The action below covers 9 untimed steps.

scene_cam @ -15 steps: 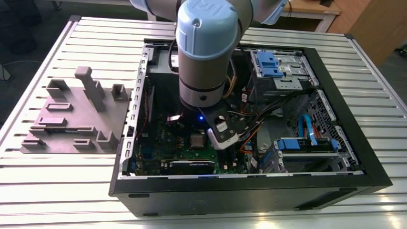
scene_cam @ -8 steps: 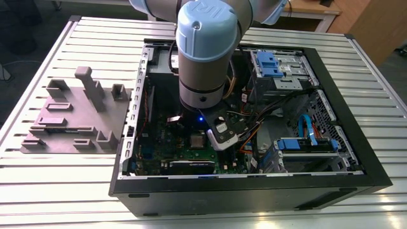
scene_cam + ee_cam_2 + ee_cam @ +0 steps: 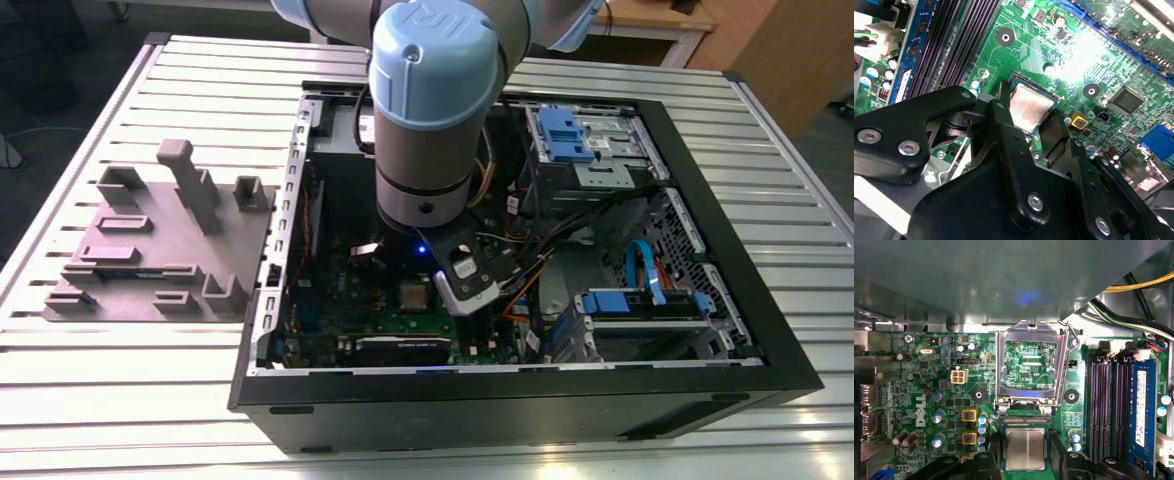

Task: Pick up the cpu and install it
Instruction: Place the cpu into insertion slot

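Cpu (image 3: 1025, 448) beside open socket frame (image 3: 1028, 365)

Matte black on the gripper (image 3: 1029, 119), dotted with bright silver screw heads. Right at it, the cpu (image 3: 1025, 448) shows a silver-grey top with a green edge. All around the gripper the motherboard (image 3: 989, 370) is deep green with fine pale tracing. Just past the cpu is a shiny silver socket frame (image 3: 1000, 365). Off to one side are black memory slots (image 3: 1104, 405) and a blue module (image 3: 1140, 410), with yellow squares (image 3: 969, 415) on the other. Above the gripper, the arm (image 3: 427, 60) is light blue over grey.
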### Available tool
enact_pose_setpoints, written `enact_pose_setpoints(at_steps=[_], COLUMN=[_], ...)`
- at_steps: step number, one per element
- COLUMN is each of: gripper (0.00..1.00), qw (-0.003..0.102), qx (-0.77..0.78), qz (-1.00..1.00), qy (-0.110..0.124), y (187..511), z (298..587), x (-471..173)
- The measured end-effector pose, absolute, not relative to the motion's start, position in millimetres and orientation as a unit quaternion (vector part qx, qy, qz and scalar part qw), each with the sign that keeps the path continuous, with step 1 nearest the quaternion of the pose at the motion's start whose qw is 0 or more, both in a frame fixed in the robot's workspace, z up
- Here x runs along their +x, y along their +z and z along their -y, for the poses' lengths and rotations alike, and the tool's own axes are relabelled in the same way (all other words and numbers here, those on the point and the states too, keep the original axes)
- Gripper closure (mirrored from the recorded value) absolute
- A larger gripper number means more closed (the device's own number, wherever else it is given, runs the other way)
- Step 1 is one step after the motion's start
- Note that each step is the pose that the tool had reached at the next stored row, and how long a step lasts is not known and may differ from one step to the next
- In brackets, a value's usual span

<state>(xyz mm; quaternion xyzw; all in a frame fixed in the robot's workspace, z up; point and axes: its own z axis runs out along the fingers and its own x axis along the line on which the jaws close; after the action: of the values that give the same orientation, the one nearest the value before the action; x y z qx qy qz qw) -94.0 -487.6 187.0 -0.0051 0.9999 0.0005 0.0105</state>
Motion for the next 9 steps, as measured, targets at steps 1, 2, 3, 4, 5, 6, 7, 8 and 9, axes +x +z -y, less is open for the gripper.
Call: enact_pose_setpoints(at_steps=[1, 2, 3, 4, 5, 6, 7, 8, 9], gripper=[0.53, 0.52, 0.52, 0.45, 0.45, 0.45, 0.45, 0.45, 0.45], qw=[0.011, 0.011, 0.011, 0.011, 0.011, 0.011, 0.011, 0.011, 0.011], qx=[-0.005, -0.005, -0.005, -0.005, -0.005, -0.005, -0.005, -0.005, -0.005], qz=[-1.000, -1.000, -1.000, -1.000, -1.000, -1.000, -1.000, -1.000, -1.000], qy=[0.001, 0.001, 0.001, 0.001, 0.001, 0.001, 0.001, 0.000, 0.001], y=[186.8, 186.7, 186.7, 186.7, 186.8, 186.9, 186.9, 186.9, 186.9], z=[487.6, 487.5, 487.5, 487.5, 487.6, 487.6, 487.6, 487.6, 487.6], x=[-94.0, -93.8, -93.8, -93.9, -93.9, -94.0, -94.0, -94.0, -94.0])
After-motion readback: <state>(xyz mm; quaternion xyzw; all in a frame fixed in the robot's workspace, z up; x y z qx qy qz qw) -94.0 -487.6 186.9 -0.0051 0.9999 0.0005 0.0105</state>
